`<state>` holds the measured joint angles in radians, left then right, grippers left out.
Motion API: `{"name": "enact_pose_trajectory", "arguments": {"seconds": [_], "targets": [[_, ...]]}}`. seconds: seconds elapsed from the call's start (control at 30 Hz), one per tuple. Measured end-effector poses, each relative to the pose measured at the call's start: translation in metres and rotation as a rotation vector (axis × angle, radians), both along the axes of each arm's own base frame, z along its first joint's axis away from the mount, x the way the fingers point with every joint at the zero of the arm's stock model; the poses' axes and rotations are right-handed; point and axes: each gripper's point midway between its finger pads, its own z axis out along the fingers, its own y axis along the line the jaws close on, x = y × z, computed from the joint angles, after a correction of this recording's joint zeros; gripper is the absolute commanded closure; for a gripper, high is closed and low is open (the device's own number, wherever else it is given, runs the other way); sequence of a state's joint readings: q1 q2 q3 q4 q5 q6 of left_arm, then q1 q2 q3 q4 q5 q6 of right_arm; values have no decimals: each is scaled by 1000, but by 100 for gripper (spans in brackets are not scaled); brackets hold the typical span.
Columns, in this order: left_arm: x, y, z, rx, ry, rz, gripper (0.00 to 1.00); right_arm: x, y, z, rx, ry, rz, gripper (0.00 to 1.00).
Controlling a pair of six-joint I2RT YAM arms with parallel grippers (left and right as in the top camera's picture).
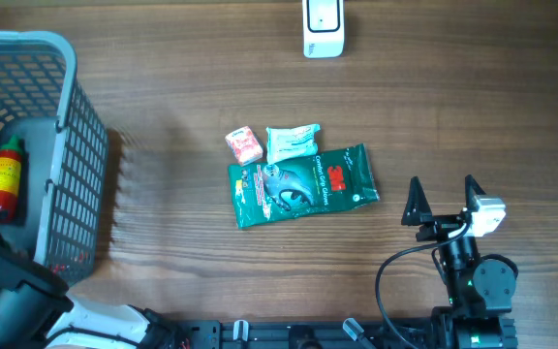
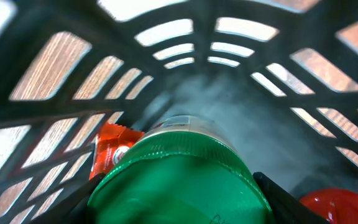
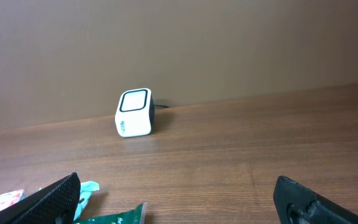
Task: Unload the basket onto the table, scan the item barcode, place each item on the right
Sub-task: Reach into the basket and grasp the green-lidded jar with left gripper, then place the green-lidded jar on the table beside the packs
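In the left wrist view a rounded green item [image 2: 179, 180] fills the space between my left gripper's [image 2: 179, 202] black fingers [image 2: 277, 191], and both fingers lie against its sides. It sits inside the grey basket [image 1: 61, 58]. From overhead, a red bottle with a yellow label [image 1: 3, 176] lies in that basket; the left gripper itself is visible there. The white scanner [image 1: 323, 27] stands at the table's far edge, also seen as a scanner [image 3: 133, 112] from the right wrist. My right gripper [image 1: 444, 199] stands open and holds nothing.
A green 3M pack [image 1: 303, 184], a pink packet [image 1: 244, 144] and a pale green packet [image 1: 292, 142] lie mid-table, left of the right gripper. In the basket, an orange packet [image 2: 110, 149] and a red round thing [image 2: 340, 208] flank the green item.
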<state>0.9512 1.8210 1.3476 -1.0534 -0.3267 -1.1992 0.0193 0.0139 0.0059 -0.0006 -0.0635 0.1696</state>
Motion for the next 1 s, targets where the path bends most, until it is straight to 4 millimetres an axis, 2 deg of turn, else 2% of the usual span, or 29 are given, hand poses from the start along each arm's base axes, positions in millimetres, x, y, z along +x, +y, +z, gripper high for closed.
{"name": "enact_pose_trajectory", "arguments": {"seconds": [0.07,0.17,0.3,0.33,0.37,0.47,0.53,0.6,0.67,0.7,0.73,0.77,0.83,0.87,1.0], "targets": [[5,0,1,-11,-16,-40,44,0,0,0,0,-1,0,0],[27,-8,7,-42,-87,-131,43,0,0,0,0,-1,0,0],[64,-19,40,-15,-218,-255,42,0,0,0,0,-1,0,0],[77,-22,58,17,-264,-299,42,0,0,0,0,-1,0,0],[93,-27,89,76,-332,-356,41,0,0,0,0,-1,0,0],[115,-45,153,212,-462,-460,41,0,0,0,0,-1,0,0],[125,-65,202,327,-566,-536,41,0,0,0,0,-1,0,0],[133,-97,253,439,-686,-634,43,0,0,0,0,0,0,0],[136,-134,289,504,-791,-731,43,0,0,0,0,0,0,0],[136,-149,301,518,-830,-767,44,0,0,0,0,0,0,0],[138,-182,323,542,-909,-858,44,0,0,0,0,0,0,0],[140,-201,333,549,-950,-916,44,0,0,0,0,0,0,0],[148,-248,347,527,-1036,-1066,44,0,0,0,0,-1,0,0],[151,-265,349,506,-1062,-1120,44,0,0,0,0,0,0,0],[177,-340,338,389,-1106,-1359,44,0,0,0,0,-1,0,0]]}}
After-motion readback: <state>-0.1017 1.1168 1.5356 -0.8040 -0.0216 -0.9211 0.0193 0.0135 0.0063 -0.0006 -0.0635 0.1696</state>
